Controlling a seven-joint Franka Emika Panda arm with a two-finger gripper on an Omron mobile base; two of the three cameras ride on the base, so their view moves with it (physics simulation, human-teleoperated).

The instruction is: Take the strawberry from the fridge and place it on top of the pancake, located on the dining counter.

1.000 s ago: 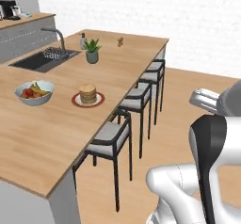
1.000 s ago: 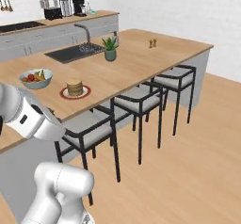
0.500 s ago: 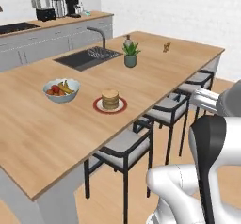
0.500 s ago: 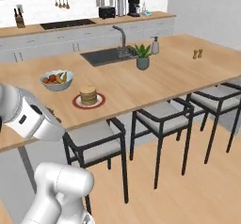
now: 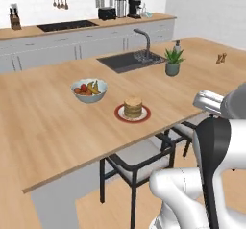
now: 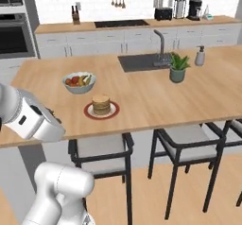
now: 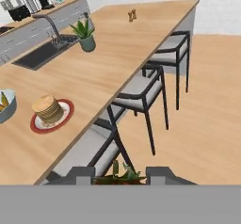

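A large island with a light wooden top, the dining counter, is stretching across a white simulated kitchen, with grey cabinets running along the back wall. Black-framed stools with grey seats are standing tucked under its near edge, lying between the robot and the countertop. Set into the counter, a dark sink with a curved steel tap is sitting behind a small green plant in a grey pot. A white bowl is holding bananas and red fruits, and just beside it the short stack of round tan pancakes is resting on a white red-rimmed plate. In the hand view, the two-finger gripper is hanging low in front of the stools, well apart from the plate, its dark tips drawn in close around the tiny red strawberry with a green top, whose leaves are poking up between them.
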